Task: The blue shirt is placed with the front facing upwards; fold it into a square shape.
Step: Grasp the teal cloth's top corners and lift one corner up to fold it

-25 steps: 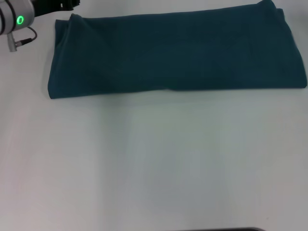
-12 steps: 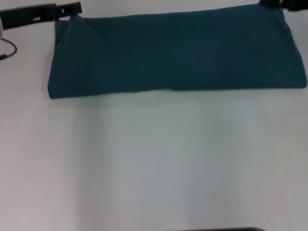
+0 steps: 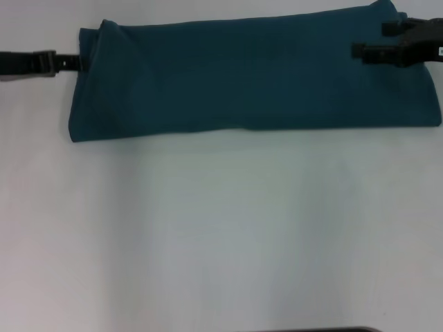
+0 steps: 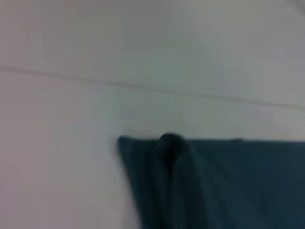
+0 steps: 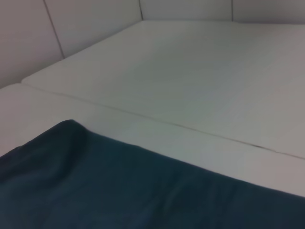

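Left gripper (image 3: 66,62): upper left of the head view, its thin dark tip reaching in from the frame edge and meeting the shirt's left edge. Whether it is released or clenched, I cannot tell (only a slim bar shows).

Shirt (image 3: 249,76): a long teal band lying flat across the top of the head view, already folded lengthwise, no lettering showing. Its left end carries a raised crease near the corner; the left wrist view shows that corner (image 4: 167,143) as a small hump.

Table (image 3: 221,235): pale and bare below the shirt.

Right gripper (image 3: 381,41): upper right of the head view, over the shirt's right end, its two dark fingers spread apart with nothing between them, so released.

Step, as I judge it: both ends are about to be taken for a crosswise fold.

Risk: the left pinch may catch only the top layer at the creased corner, so the band peels open when lifted. Uneven lifts would skew the fold and spoil the square.
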Motion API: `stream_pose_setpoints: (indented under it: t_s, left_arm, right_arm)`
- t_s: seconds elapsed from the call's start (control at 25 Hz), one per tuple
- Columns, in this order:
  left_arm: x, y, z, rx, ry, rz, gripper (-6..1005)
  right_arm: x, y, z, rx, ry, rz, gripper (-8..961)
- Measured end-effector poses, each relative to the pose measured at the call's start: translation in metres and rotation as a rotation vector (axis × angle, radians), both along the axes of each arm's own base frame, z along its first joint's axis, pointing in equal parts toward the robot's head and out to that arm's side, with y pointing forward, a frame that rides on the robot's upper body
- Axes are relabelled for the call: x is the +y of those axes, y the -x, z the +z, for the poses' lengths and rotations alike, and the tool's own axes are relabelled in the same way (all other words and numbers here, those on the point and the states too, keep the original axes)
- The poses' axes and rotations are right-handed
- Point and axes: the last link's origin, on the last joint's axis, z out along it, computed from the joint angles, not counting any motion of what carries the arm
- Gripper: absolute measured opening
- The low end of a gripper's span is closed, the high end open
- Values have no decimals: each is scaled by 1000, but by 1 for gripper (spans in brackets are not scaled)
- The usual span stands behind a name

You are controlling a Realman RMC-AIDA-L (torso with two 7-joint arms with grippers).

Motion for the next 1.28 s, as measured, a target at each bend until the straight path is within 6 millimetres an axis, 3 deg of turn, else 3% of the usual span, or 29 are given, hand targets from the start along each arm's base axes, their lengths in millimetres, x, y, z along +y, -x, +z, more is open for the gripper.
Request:
stream_pose_setpoints:
  t_s: [0.76, 1.28]
  left_arm:
    - [28, 0, -24, 155, 89, 77, 791]
    - [33, 2, -32, 150, 126, 92, 788]
  right_arm:
    - [5, 9, -6, -3, 23, 23, 886]
    - [9, 12, -9, 3, 33, 25, 853]
